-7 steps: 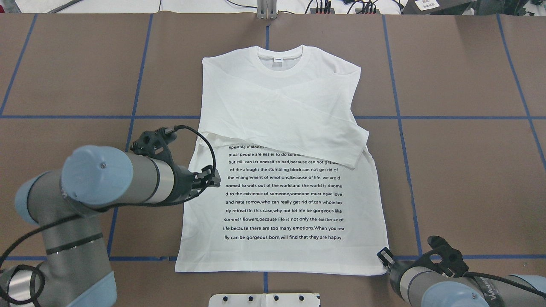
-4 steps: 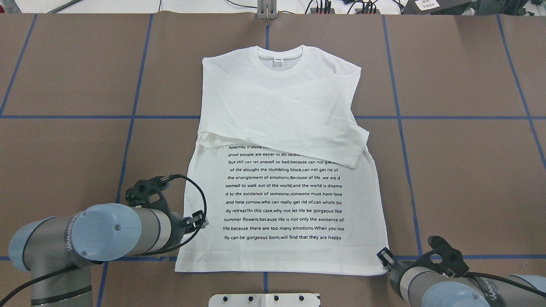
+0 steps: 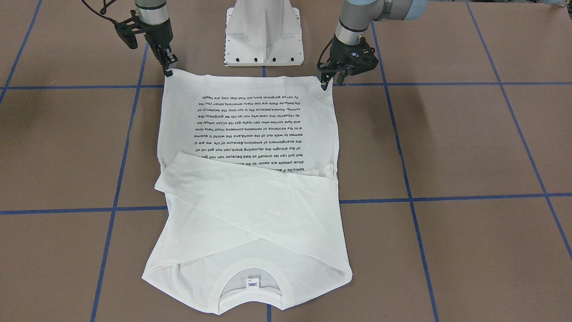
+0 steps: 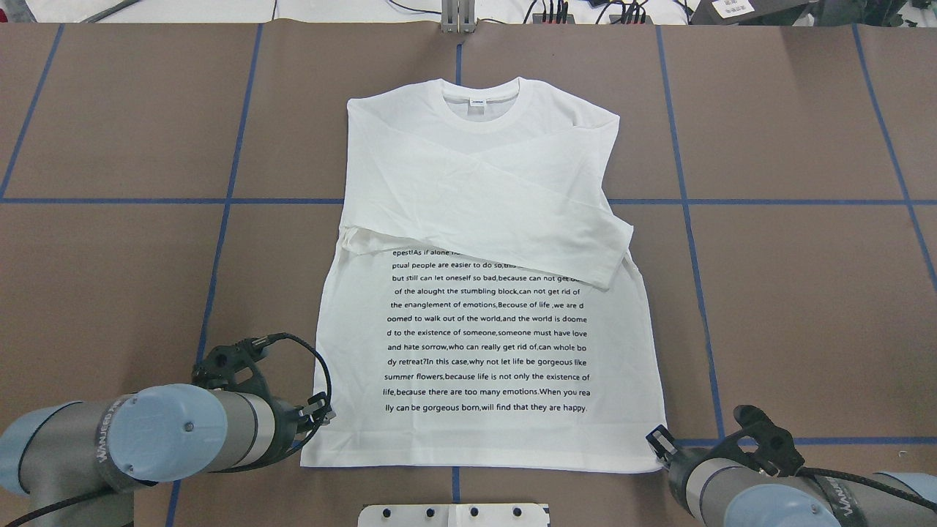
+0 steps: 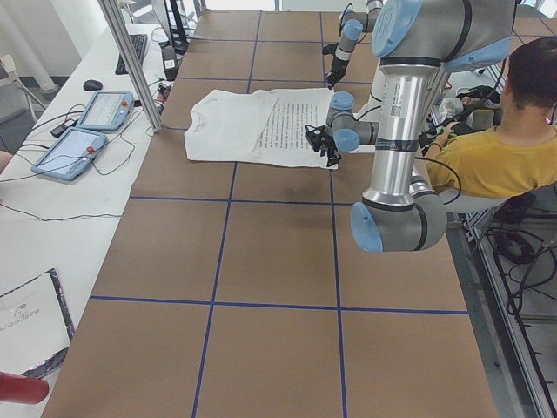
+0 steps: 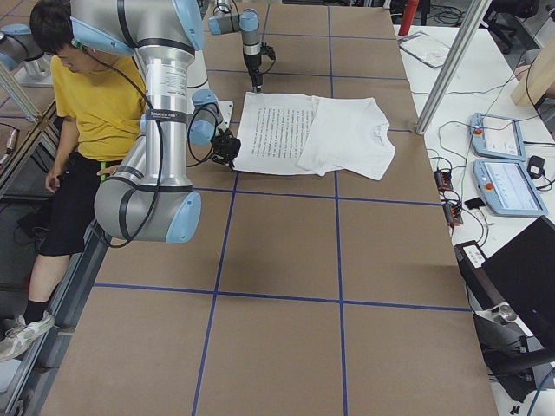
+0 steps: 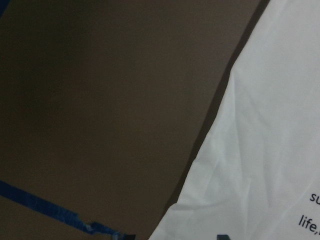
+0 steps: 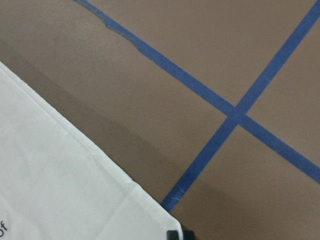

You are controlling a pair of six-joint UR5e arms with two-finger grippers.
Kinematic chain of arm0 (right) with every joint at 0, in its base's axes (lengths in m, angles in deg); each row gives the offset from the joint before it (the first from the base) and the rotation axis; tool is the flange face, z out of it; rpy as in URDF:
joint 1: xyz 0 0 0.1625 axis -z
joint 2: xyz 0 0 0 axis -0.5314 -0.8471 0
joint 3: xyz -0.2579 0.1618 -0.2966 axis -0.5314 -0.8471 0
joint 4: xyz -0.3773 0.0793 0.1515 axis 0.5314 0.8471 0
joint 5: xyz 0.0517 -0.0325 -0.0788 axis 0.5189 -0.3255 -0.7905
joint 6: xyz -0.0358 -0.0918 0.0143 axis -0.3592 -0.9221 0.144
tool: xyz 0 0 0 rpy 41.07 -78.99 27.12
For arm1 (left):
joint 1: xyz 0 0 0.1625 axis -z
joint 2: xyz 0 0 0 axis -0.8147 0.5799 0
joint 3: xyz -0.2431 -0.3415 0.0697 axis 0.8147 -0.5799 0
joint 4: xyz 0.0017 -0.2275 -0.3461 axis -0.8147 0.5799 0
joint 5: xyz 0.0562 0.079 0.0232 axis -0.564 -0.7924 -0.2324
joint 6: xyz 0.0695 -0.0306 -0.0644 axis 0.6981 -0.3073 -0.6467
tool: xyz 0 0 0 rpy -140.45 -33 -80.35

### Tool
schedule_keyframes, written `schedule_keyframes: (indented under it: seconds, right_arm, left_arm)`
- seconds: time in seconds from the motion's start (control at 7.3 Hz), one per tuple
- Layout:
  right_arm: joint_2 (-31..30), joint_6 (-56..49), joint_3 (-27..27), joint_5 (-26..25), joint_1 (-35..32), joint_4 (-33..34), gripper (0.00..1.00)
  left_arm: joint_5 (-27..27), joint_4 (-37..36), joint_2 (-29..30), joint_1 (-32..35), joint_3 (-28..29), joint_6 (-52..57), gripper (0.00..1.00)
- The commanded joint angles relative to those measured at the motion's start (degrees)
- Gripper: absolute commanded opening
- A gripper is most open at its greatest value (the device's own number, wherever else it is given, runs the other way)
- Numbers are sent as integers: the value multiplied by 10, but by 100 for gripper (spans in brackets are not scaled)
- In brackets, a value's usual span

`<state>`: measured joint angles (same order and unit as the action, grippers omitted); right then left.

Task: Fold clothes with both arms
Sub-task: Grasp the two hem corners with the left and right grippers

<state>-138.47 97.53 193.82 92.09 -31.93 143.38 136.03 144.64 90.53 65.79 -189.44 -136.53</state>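
Observation:
The white long-sleeved T-shirt [image 4: 483,219] lies flat on the brown table, collar at the far side, printed text up, and both sleeves folded across the chest. My left gripper [image 4: 323,414] [image 3: 329,80] hovers low at the near left hem corner, its fingers apart and empty. The left wrist view shows the shirt's side edge [image 7: 260,150] beside bare table. At the near right hem corner my right gripper [image 4: 658,443] [image 3: 169,65] is closed. In the right wrist view that hem corner [image 8: 150,210] is pinched between the fingertips.
The robot's white pedestal base [image 3: 263,36] stands between the two arms, just behind the hem. Blue tape lines [image 4: 219,241] grid the table. A seated person in yellow [image 5: 487,165] is behind the robot. Tablets [image 5: 83,131] and cables lie beyond the far edge.
My left arm has swung back toward the robot along the shirt's left edge, from beside the text block down to the hem corner. The right arm and the shirt have stayed still.

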Motion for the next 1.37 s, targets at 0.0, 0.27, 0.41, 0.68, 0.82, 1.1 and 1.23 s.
schedule_keyframes:
  seconds: [0.0,0.27,0.41,0.68,0.82,1.1,1.23]
  right_arm:
    - [0,0,0,0,1,0,0]
    - [-1,0,0,0,1,1,0]
    - [0,0,0,0,1,1,0]
    - [-1,0,-1,0,1,0,0]
    - [0,0,-1,0,1,0,0]
    - [0,0,-1,0,1,0,0]
    - [-1,0,-1,0,1,1,0]
  left_arm:
    - [1,0,0,-9,3,-8,62]
    - [3,1,-1,-12,6,-7,62]
    - [4,1,-1,-14,7,-6,62]
    - [15,1,-1,-14,19,-5,62]
    - [16,2,-1,-15,19,-5,62]
    - [17,2,0,-20,19,-6,62]
    - [20,2,0,-24,19,-6,62]
